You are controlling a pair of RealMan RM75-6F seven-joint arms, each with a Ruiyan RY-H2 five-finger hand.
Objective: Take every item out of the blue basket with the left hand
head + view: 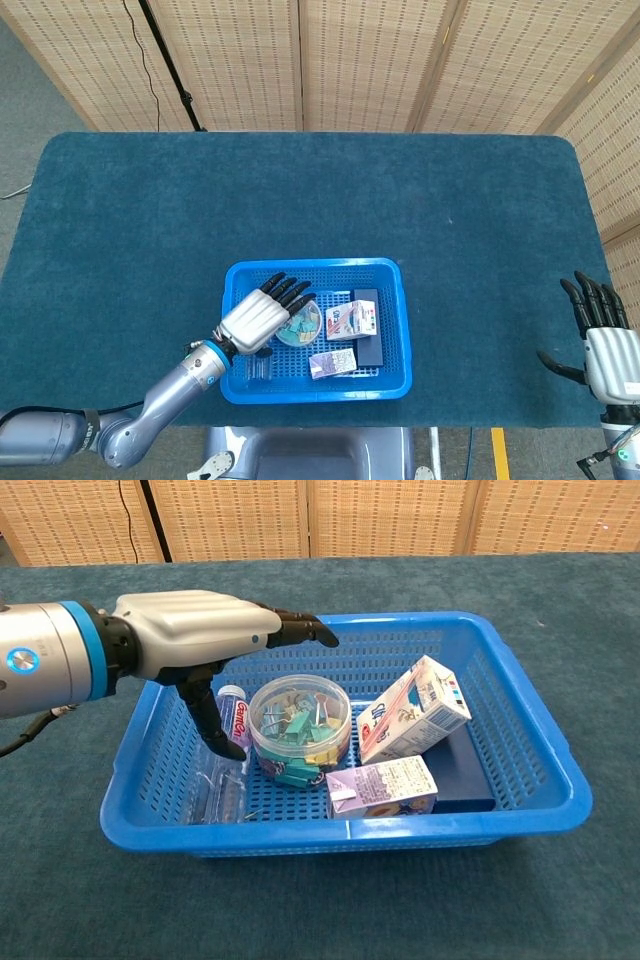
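The blue basket (pixel 392 330) (pixel 545 740) sits near the table's front edge. Inside lie a clear water bottle (pixel 230 740) at the left, a round clear tub of binder clips (pixel 305 325) (pixel 300 730), a white carton (pixel 350 318) (pixel 415 708), a purple carton (pixel 333 363) (pixel 385 785) and a dark blue box (pixel 368 335) (pixel 465 770). My left hand (pixel 258 317) (pixel 205 640) hovers open over the bottle and the tub's left side, fingers stretched forward, thumb pointing down beside the bottle. My right hand (pixel 605 345) hovers open above the table's right front corner.
Dark teal cloth covers the table (pixel 300 200). Wicker screens (pixel 380 60) stand behind it, with a black stand leg (pixel 170 70) at the back left.
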